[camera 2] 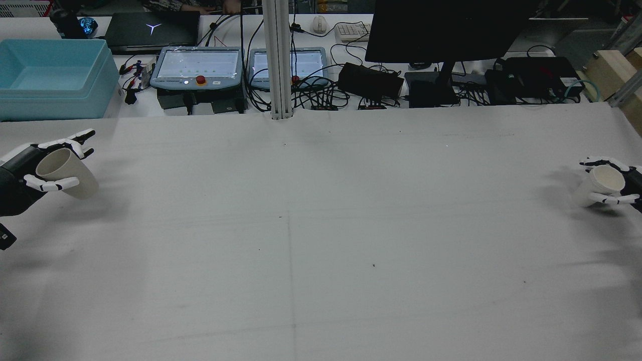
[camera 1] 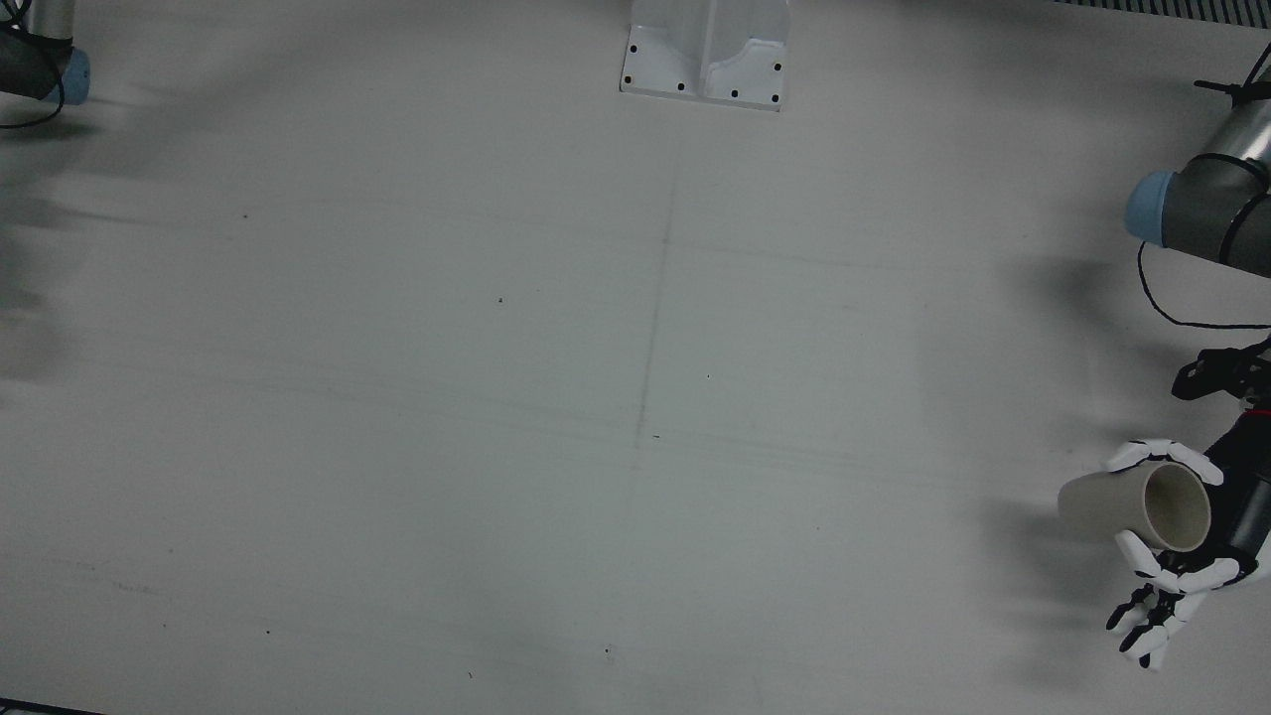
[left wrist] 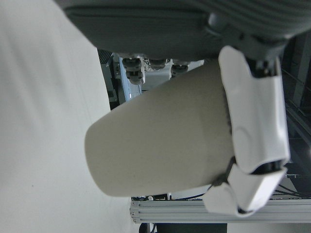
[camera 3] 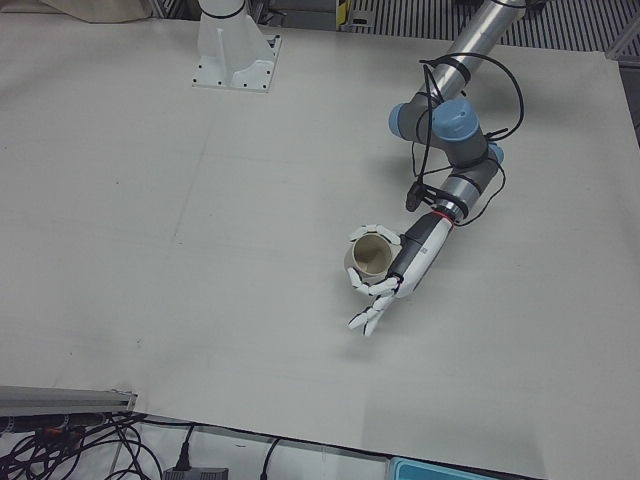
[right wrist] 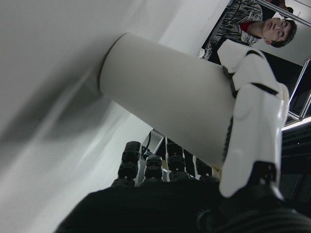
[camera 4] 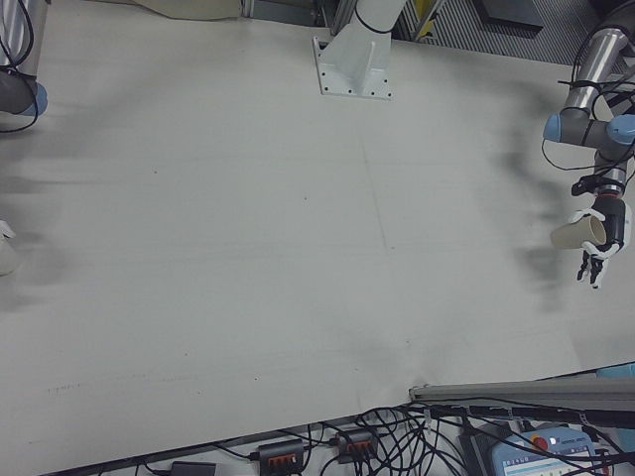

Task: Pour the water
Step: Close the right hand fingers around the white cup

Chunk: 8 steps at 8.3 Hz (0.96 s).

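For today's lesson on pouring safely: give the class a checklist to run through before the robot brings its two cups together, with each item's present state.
1. Left robot hand holds the beige cup: ok.
2. Right robot hand holds the white cup: ok.
3. Beige cup clear of the table: ok, a shadow shows beneath it.
4. White cup clear of the table: cannot tell; its base looks near or on the surface.
5. Water in either cup: cannot tell; none is visible.
6. Cups close enough to pour: not ok, they are at opposite table edges.

Left cup [camera 2: 67, 173] at table [camera 2: 321, 240] far left edge; right cup [camera 2: 599, 185] far right.
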### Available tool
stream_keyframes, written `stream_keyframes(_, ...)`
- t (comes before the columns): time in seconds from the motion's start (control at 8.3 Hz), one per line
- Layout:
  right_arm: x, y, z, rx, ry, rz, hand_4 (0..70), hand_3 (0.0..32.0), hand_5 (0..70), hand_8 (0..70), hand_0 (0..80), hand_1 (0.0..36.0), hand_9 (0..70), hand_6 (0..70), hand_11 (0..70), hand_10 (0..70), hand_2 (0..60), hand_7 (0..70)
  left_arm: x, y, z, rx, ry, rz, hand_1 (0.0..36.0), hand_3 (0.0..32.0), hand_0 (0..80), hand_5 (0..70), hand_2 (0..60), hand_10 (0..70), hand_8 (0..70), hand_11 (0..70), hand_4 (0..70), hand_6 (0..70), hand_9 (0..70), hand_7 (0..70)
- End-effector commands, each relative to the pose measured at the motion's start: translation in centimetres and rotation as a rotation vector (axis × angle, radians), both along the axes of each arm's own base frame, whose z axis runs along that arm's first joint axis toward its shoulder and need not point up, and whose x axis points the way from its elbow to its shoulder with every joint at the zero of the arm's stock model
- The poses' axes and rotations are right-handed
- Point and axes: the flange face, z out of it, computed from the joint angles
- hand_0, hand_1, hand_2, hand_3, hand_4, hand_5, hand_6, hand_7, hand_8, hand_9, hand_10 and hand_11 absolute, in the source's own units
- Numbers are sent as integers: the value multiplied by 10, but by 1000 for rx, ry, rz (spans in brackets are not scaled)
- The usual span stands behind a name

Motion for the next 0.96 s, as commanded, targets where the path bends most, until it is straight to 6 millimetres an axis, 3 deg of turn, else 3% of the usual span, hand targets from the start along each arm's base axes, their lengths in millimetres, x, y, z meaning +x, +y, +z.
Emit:
stream_keyframes(0.0, -3, -8, -11, -7, 11, 1, 54, 0, 344, 51, 563, 259, 94, 149, 168, 97, 224, 231, 0, 1, 2, -3, -1, -3, 360, 0, 578, 700, 600, 63, 11, 117, 581, 76, 23, 126)
stream_keyframes(0.84, -1, -4, -8, -14, 20, 1, 54, 0, 344, 51, 563, 259, 94, 149, 168, 97, 224, 231, 2, 0, -1, 1, 2, -3, 360, 0, 593, 700, 600, 64, 13, 119, 589, 79, 25, 129)
